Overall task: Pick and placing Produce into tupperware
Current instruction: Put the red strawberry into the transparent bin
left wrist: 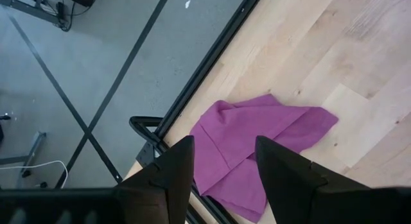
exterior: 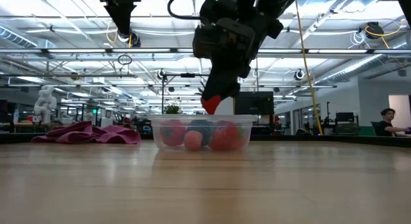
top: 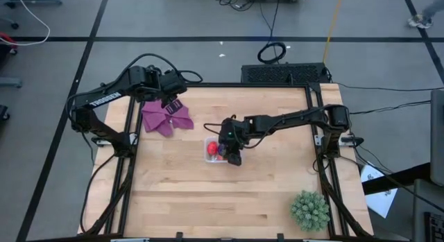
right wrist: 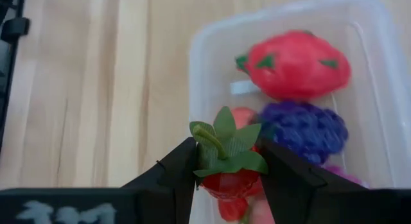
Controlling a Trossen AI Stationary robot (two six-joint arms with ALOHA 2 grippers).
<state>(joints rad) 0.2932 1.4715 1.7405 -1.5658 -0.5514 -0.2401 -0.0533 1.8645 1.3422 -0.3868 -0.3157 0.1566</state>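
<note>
The clear tupperware tub (top: 216,150) sits mid-table (exterior: 201,132) and holds several toy fruits: a magenta one (right wrist: 297,63), a dark blue-purple one (right wrist: 306,129), a pale pink one (exterior: 192,140). My right gripper (right wrist: 226,179) hangs just over the tub's rim, shut on a red strawberry-like fruit (exterior: 210,103) with green leaves (right wrist: 226,149). My left gripper (left wrist: 223,163) is open, raised above the purple cloth (top: 165,117) near the table's far left. My right gripper pinches the red strawberry-like fruit (right wrist: 231,183) between its two fingers, just under the leafy green cap. The fingers come from above, pointing down. The fruit is lifted clear, hanging at the fingertips (exterior: 221,94) just above the tub's rim (exterior: 201,118).
A green spiky plant (top: 309,210) stands at the table's near right corner. The purple cloth (left wrist: 257,150) lies crumpled by the far left edge. Bare wooden tabletop (top: 208,200) stretches in front of the tub.
</note>
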